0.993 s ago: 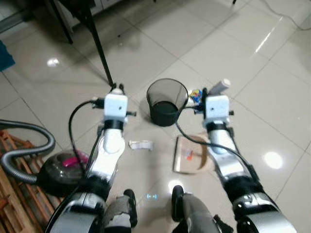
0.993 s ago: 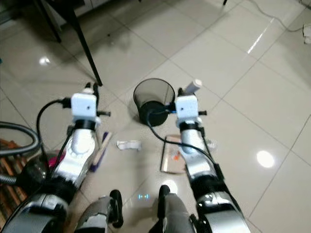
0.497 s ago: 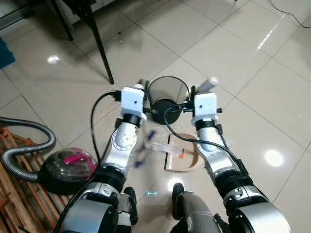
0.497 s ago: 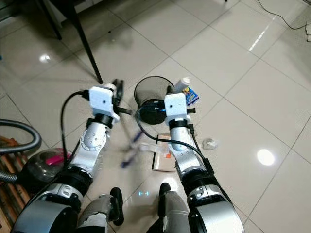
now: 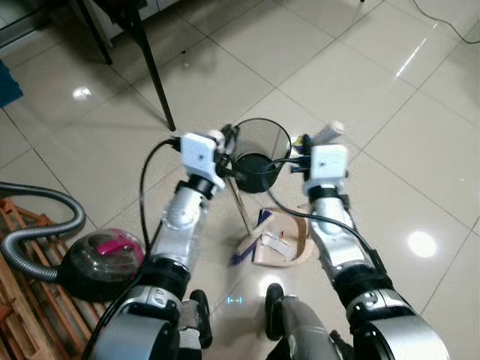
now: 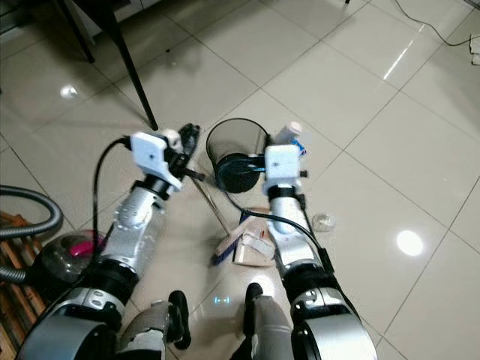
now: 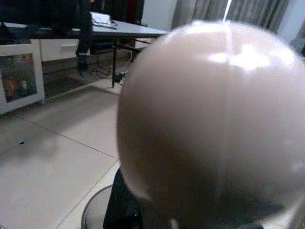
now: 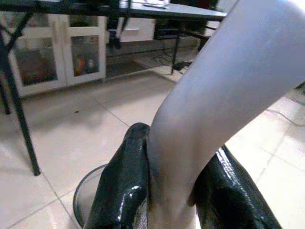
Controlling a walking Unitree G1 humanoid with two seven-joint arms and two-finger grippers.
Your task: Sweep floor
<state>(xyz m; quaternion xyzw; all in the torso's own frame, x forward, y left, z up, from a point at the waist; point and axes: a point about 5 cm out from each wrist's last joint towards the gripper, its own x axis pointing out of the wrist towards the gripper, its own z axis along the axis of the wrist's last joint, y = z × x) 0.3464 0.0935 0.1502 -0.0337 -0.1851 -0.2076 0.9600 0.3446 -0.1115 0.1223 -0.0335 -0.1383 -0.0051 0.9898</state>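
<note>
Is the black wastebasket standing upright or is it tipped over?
Upright. The black wastebasket rests on its base on the tiled floor, its round open rim facing up, between the two end effectors.

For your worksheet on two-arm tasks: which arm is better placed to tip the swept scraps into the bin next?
Right. Its gripper grips the dustpan handle, dustpan beside the bin; the left gripper holds the broom.

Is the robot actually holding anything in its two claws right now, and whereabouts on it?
Left gripper holds the beige-handled broom at its rounded top end; right gripper clamps the pale curved dustpan handle near its upper end.
</note>
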